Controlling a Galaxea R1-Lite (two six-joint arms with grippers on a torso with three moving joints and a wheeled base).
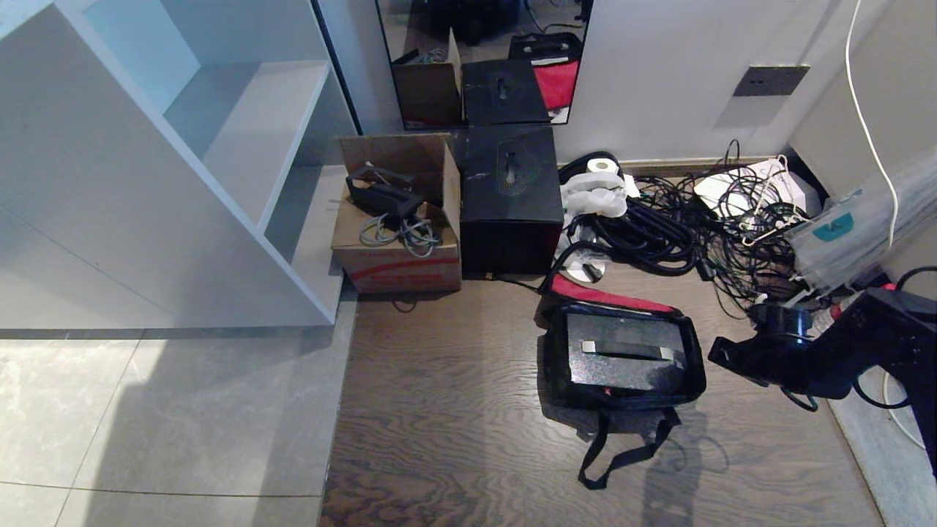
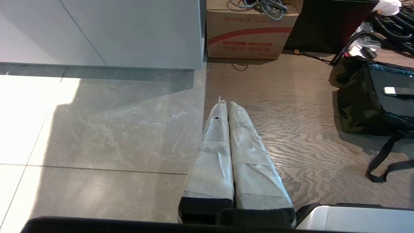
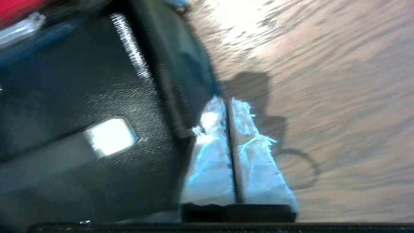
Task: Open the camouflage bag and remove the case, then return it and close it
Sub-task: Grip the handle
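A lived-in room corner — white shelving unit, leaning mirror, cardboard box and tangled cables on wood floor.

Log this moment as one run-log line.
camouflage bag: open, on floor | case: lying inside bag | right gripper: shut, empty, beside bag | left gripper: shut, parked

No text is legible. The cardboard box, beside the black cube box, carries red printed characters under a red stripe, too small to read.
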